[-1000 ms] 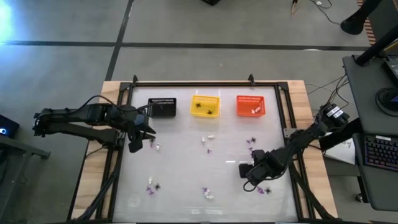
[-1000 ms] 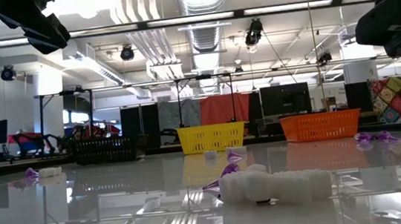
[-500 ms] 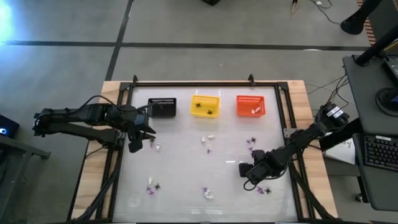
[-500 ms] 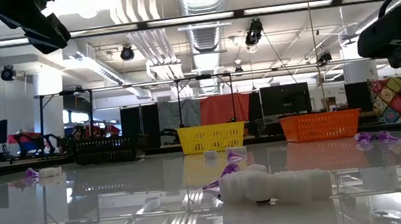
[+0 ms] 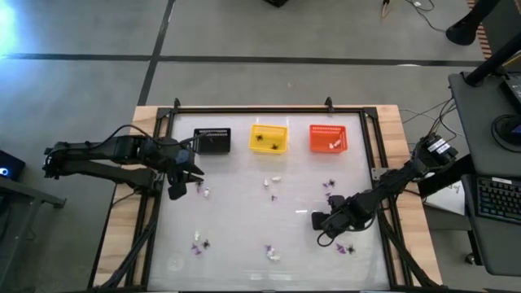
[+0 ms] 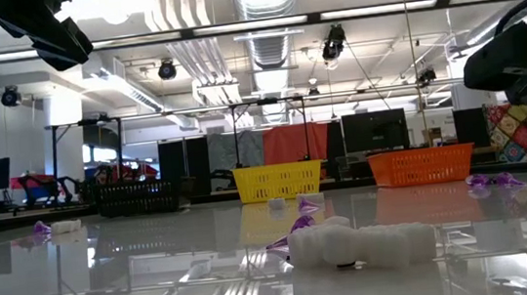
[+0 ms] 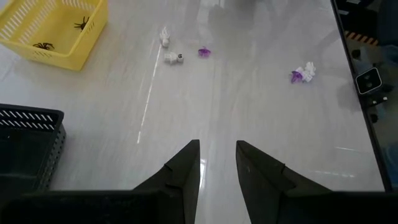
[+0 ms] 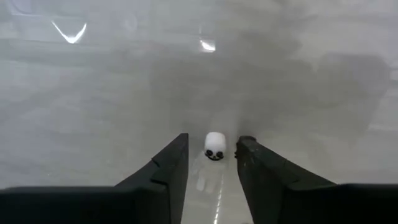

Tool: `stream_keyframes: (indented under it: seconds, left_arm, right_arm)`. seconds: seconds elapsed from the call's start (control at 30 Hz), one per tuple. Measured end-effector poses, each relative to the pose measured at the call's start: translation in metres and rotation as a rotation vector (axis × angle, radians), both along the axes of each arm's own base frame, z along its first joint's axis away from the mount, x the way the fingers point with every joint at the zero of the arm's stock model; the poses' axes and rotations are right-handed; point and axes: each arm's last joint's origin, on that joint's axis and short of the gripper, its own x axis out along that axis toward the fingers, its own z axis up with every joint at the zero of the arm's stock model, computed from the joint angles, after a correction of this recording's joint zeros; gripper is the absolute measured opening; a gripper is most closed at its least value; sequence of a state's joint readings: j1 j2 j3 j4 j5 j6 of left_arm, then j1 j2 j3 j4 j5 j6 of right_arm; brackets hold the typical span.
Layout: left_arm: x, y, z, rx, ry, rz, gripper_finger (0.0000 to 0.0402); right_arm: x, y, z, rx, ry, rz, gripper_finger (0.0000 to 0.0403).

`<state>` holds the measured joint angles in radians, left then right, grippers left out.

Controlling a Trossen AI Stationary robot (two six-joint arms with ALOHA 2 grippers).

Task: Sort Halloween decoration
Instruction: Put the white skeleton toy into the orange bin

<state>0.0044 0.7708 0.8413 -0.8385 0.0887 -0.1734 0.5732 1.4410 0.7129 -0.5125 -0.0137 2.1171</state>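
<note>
The right gripper [image 8: 212,163] is low over the table, its fingers [image 8: 166,169] narrowly apart with a small white ghost trinket [image 8: 214,146] just ahead between the tips, not gripped. The left gripper [image 7: 216,167] waits empty, fingers narrowly apart, near the black basket [image 7: 25,146].

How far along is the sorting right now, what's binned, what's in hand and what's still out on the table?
Done: black spiders lie in the yellow basket and a white piece in the orange basket. In hand: the right pincer is low on the table with a small white skull between its open fingers, not yet gripped. The left pincer waits near the black basket. Left: purple and white trinkets lie scattered across the table.
</note>
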Motion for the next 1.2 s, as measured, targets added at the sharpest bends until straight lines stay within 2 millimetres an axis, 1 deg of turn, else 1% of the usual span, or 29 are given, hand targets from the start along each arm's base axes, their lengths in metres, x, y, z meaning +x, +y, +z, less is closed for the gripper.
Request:
stream_keyframes:
  seconds: [0.2, 0.33, 0.4, 0.63, 0.93, 1.07, 1.2]
  left_arm:
    - [0.0, 0.0, 0.0, 0.0, 0.0, 0.0, 0.0086]
    - [0.0, 0.0, 0.0, 0.0, 0.0, 0.0, 0.0086]
    - [0.0, 0.0, 0.0, 0.0, 0.0, 0.0, 0.0086]
    - [0.0, 0.0, 0.0, 0.0, 0.0, 0.0, 0.0086]
    - [-0.002, 0.0, 0.001, 0.002, -0.009, 0.002, 0.0086]
    - [-0.002, 0.003, 0.002, 0.06, -0.014, 0.068, 0.0086]
    - [-0.002, 0.006, 0.002, 0.139, -0.02, 0.169, 0.0086]
  right_arm:
    - [-0.002, -0.001, -0.003, 0.026, 0.023, -0.006, 0.0071]
    - [-0.003, -0.001, -0.003, 0.025, 0.023, 0.017, 0.0032]
    - [-0.003, -0.001, -0.003, 0.022, 0.022, 0.036, 0.0019]
    - [-0.003, 0.0, -0.001, 0.023, 0.016, 0.06, 0.0012]
    - [0.007, 0.005, 0.017, 0.014, -0.069, 0.09, 0.001]
    - [0.012, 0.004, 0.022, -0.049, -0.131, 0.074, 0.0009]
    - [0.016, -0.006, 0.028, -0.131, -0.197, 0.034, 0.0009]
